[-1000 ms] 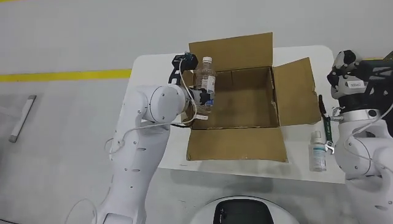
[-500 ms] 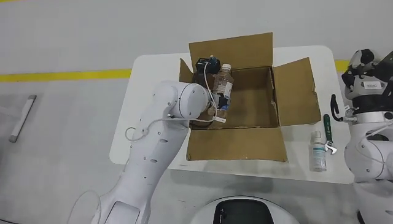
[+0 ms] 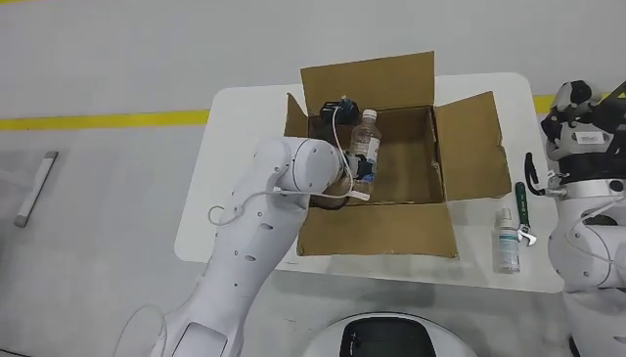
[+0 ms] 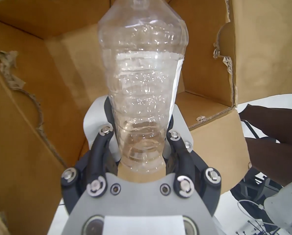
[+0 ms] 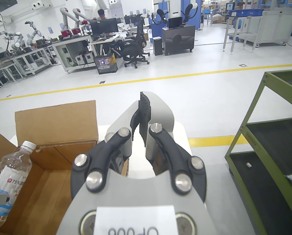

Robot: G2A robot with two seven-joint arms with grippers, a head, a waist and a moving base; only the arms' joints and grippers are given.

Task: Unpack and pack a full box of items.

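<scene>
Count: I see one box (image 3: 377,230), two bottles, one green tool, and two end effectors, all at one table (image 3: 235,161).
Box: brown corrugated cardboard, rectangular, open at the top. Its four flaps are folded outward and have torn, ragged edges. It sits mid-table.
Bottle (image 3: 365,142): clear ribbed plastic with a rounded shoulder, a white cap and a paper label. It is tilted, with the cap toward the far side. It is inside the left part of the box opening, with cardboard walls around it in my left wrist feed. I can't tell if its base touches the box floor.
Left end effector (image 4: 139,128): clamped on the lower body of the bottle (image 4: 142,57), with one dark linkage finger and pale pad on each side.
Right end effector (image 5: 141,121): closed on nothing, its black textured pads pressed together. It is held above the right end of the table, with the box (image 5: 55,121) and bottle (image 5: 7,179) to its left.
Small bottle (image 3: 506,243): pale with a white cap, on the table just right of the box's near-right corner.
Green tool (image 3: 520,203): slim and stick-shaped, with a silvery piece at its near end. It lies just beside the small bottle, on its far-right side.
Cart (image 5: 271,128): olive metal with dark shelves, on the floor right of the table.
</scene>
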